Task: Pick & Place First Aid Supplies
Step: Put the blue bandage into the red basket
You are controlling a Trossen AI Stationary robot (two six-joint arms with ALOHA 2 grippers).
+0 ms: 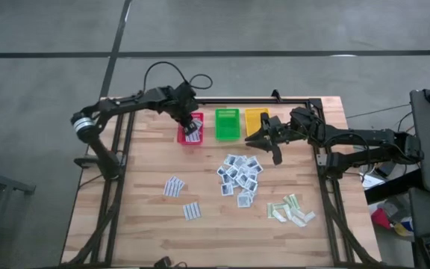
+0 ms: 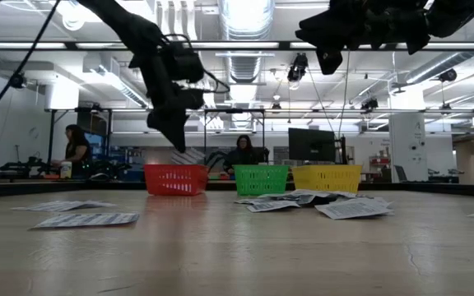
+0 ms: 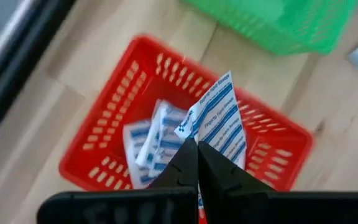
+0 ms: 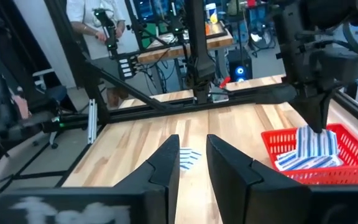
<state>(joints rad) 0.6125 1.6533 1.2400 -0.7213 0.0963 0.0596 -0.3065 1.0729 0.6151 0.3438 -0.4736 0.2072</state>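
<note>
sorting looks barely begun: the left tool (image 3: 197,163) is clamped on a striped packet (image 3: 219,118) over the red basket (image 1: 190,128), which already holds a few. beside that basket two striped packets (image 1: 174,186) lie on the table (image 1: 148,232), with a dozen-odd square packets (image 1: 239,177) and several green strips (image 1: 291,210) farther off. right tool (image 1: 265,140) hovers part-open, seemingly empty

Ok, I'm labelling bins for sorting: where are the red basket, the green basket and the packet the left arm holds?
Red basket (image 3: 98,146): left wrist view, on its side wall.
Green basket (image 1: 227,135): high view, on its near rim.
Held packet (image 3: 219,115): left wrist view, on its striped face.
</note>
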